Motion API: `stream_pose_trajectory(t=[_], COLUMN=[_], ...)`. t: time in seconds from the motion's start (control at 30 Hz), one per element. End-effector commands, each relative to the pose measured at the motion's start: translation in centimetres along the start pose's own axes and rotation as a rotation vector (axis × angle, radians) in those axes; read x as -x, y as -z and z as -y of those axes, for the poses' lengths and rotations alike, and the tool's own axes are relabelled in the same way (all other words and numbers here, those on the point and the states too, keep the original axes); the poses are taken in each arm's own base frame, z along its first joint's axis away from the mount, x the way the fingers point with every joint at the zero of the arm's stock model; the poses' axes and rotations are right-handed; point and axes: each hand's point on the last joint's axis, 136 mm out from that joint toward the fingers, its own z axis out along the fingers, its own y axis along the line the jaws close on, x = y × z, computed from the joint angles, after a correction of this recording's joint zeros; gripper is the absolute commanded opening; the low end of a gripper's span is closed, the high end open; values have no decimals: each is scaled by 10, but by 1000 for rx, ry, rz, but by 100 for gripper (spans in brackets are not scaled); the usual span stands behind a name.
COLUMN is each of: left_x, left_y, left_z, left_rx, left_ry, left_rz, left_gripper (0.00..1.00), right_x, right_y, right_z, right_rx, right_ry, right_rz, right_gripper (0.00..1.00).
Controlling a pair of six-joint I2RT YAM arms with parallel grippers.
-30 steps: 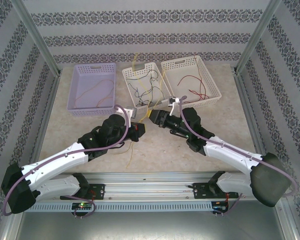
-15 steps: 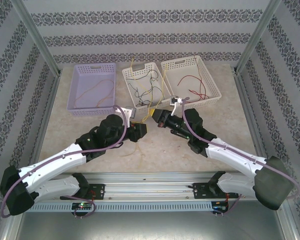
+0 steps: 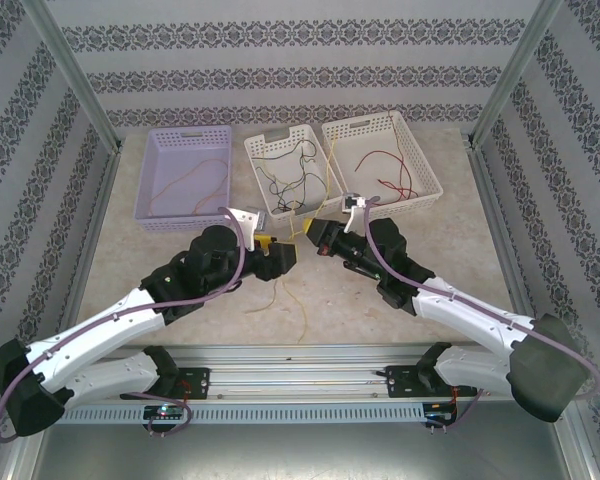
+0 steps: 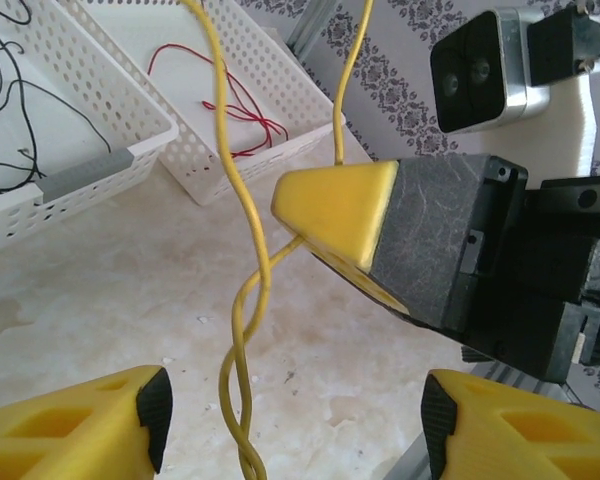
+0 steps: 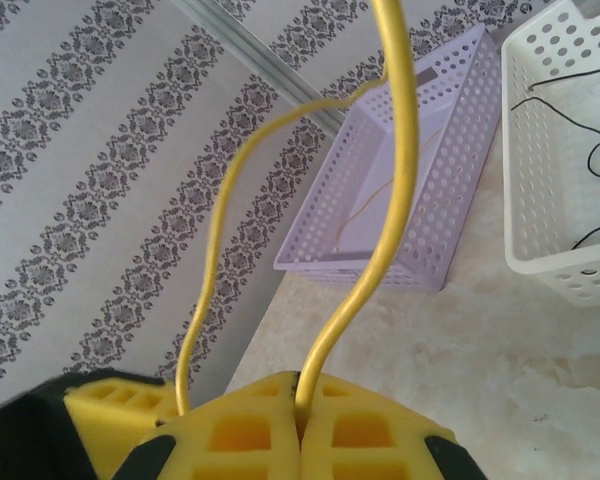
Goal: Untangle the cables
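The right hand (image 5: 300, 412) is clenched on a thin yellow cable (image 4: 242, 300), which twists, seemingly untouched, between the released left hand's (image 4: 295, 405) spread fingers (image 4: 80, 420). Beyond both, a white perforated plastic basket (image 4: 40, 210) holds black cables (image 4: 70, 119).

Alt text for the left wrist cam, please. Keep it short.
The shut right pincer pinches a yellow cable that twists with a second yellow strand hanging inside the open left pincer. Behind, on the table, one white basket holds black wires, a second white basket red wires.
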Motion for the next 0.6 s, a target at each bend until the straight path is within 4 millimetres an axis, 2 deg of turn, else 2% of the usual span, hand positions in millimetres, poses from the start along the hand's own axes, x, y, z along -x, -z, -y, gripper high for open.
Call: stream_pose_trajectory(t=[0.0, 0.2, 0.43, 0.5, 0.57], left_x=[23, 44, 41, 37, 32], left_y=[0, -6, -30, -35, -38], left_z=[-8, -18, -17, -15, -18], left_rx=[43, 66, 57, 46, 52], left_ry=[-23, -9, -13, -15, -17], left_rz=[40, 73, 11, -13, -28], left_gripper=[72, 76, 76, 73, 66], right_x=[-2, -8, -10, -9, -8], right_y=[-2, -3, -4, -4, -2], right_z=[-7, -8, -11, -11, -11], right_rx=[44, 53, 54, 54, 51], right_ry=[36, 47, 59, 60, 62], right_rz=[-15, -46, -58, -55, -49], right_gripper=[0, 0, 0, 0, 0])
